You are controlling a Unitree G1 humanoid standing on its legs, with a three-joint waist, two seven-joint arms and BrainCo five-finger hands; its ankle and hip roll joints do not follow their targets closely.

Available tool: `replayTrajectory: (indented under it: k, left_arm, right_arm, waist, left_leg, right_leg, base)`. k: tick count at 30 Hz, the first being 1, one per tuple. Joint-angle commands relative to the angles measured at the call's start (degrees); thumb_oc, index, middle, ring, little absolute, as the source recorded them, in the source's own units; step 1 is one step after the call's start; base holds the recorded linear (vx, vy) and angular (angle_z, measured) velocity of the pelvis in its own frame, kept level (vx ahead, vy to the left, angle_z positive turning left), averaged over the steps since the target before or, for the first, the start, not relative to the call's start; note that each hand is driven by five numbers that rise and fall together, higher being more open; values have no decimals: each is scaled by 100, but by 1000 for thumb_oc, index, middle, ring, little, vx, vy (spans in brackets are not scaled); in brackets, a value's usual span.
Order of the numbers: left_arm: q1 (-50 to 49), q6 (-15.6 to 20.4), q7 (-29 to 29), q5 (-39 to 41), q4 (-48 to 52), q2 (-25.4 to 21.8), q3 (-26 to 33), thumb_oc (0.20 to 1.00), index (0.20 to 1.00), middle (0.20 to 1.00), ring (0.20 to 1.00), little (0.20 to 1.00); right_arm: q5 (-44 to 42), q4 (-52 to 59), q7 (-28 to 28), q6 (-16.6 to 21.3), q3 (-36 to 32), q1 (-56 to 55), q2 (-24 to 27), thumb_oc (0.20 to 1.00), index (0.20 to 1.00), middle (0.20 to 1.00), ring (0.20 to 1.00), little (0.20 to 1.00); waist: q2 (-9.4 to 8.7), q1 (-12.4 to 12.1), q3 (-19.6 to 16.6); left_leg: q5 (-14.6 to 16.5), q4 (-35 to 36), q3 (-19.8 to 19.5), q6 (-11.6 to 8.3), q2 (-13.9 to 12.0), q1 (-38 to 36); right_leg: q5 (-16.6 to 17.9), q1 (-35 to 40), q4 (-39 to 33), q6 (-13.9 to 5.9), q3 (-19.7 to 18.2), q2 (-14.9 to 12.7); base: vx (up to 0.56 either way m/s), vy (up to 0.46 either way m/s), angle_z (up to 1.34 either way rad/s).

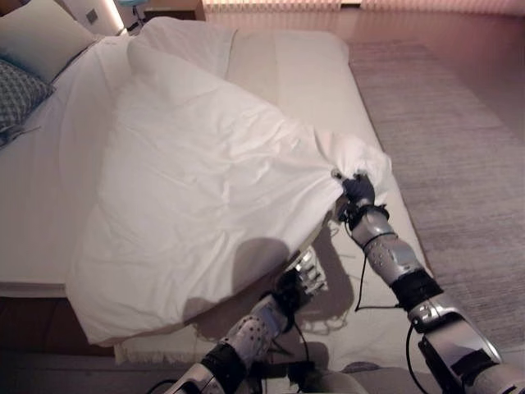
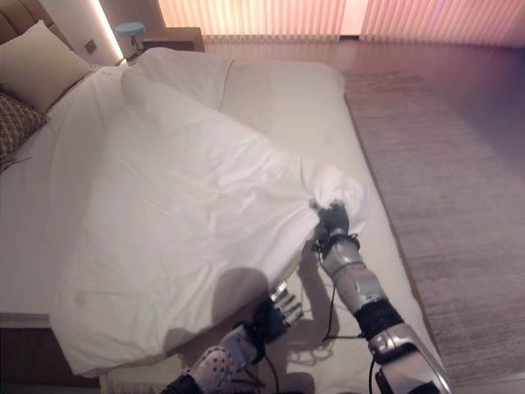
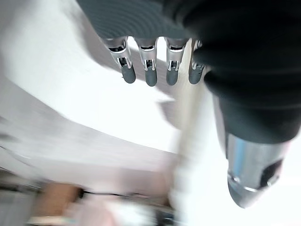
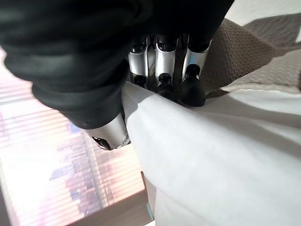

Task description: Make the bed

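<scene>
The white duvet (image 1: 197, 189) lies bunched diagonally across the bed (image 1: 303, 74), its lower edge hanging off the near side while the mattress strip toward the rug (image 1: 459, 148) is bare, and two pillows (image 1: 33, 49) sit at the head. The right hand (image 1: 358, 190) has its fingers (image 4: 162, 70) and thumb pinching the duvet's gathered corner, lifted just above the mattress. The left hand (image 1: 302, 275) hovers under the raised fold, fingers (image 3: 150, 61) seemingly relaxed and holding nothing.

Duvet (image 1: 205, 189) drapes over bed (image 1: 312, 74) near edge, hiding mattress beneath. Pillows (image 1: 37, 37) cut by frame edge. Left wrist view background blurred, unidentifiable.
</scene>
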State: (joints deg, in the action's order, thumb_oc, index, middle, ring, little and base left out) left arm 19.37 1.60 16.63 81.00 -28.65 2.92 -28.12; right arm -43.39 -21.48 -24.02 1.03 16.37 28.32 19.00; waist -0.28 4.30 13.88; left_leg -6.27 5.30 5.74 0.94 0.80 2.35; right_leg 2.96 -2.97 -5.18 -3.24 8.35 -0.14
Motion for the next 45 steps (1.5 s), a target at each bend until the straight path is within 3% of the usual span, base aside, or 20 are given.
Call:
replayTrajectory:
  k: [1,12,23,30,31,32,36,42,45]
  left_arm:
    - [313,531,244,118,-337,474,233,1000,1000,1000,1000,1000]
    - [902,1278,694,-273,-598,351,1624,1000,1000,1000,1000,1000]
    - [866,1602,1009,-220,-826,337,2440,1000,1000,1000,1000,1000]
    - [762,1730,1040,-361,-790,175,2858,1000,1000,1000,1000,1000]
    - [681,1715,1017,-453,-733,128,2875,347,347,347,347,347]
    - [601,1671,984,-651,-670,32,2851,200,200,200,200,200]
    - [100,1319,684,-1394,-512,-337,2743,200,200,200,200,200]
    - [-343,1153,245,-1724,-333,-511,2712,200,200,200,200,200]
    - [-542,1104,-11,-1878,81,-573,2574,200,200,200,200,200]
  right_arm:
    - [262,462,-66,675,-446,189,22,200,200,200,200,200]
    - [201,823,-169,1004,-951,-725,-371,200,200,200,200,200]
    - [-192,1190,-338,1460,-1499,-1432,-620,200,200,200,200,200]
    - [-125,1295,-376,1516,-1639,-1801,-690,200,200,200,200,200]
    - [-110,1270,-341,1484,-1644,-1861,-687,200,200,200,200,200]
    - [-82,1244,-301,1454,-1649,-1930,-683,200,200,200,200,200]
    - [-106,934,-5,1314,-1608,-2195,-695,200,200,200,200,200]
    - [-229,355,409,1134,-1505,-2449,-777,200,200,200,200,200]
    - [-403,-118,584,1084,-1394,-2434,-936,200,200,200,200,200]
  waist:
    - [-217,78,-608]
    - [-312,128,-762]
    - [-342,130,-906]
    - [-351,112,-964]
    - [-352,105,-974]
    - [-344,89,-970]
    - [-317,25,-987]
    - [-229,-63,-899]
    - [-146,-196,-800]
  left_leg:
    - [589,-30,233,-232,59,-334]
    - [663,-30,255,-303,-7,-476]
    - [736,-30,225,-346,-56,-631]
    - [777,-30,205,-364,-78,-707]
    - [783,-30,201,-366,-81,-728]
    - [784,-30,191,-367,-85,-737]
    - [793,-30,138,-367,-89,-817]
    - [688,-30,-44,-367,-28,-790]
    - [520,-30,-492,-339,86,-580]
  right_leg:
    - [123,37,142,-432,-248,-289]
    - [94,237,40,-433,-151,-241]
    - [3,431,23,-421,-37,-196]
    - [-57,506,24,-391,-15,-154]
    - [-73,528,24,-385,-10,-142]
    - [-89,543,26,-373,-6,-135]
    - [-181,639,89,-320,25,-113]
    - [-332,599,359,-250,104,-128]
    - [-261,453,416,-248,241,-235]
  base:
    - [11,-36,0]
    - [7,-10,0]
    - [26,-13,0]
    - [17,-11,1]
    - [0,0,0]
    - [0,0,0]
    - [27,-31,3]
    - [-30,5,9]
    - [-132,78,31]
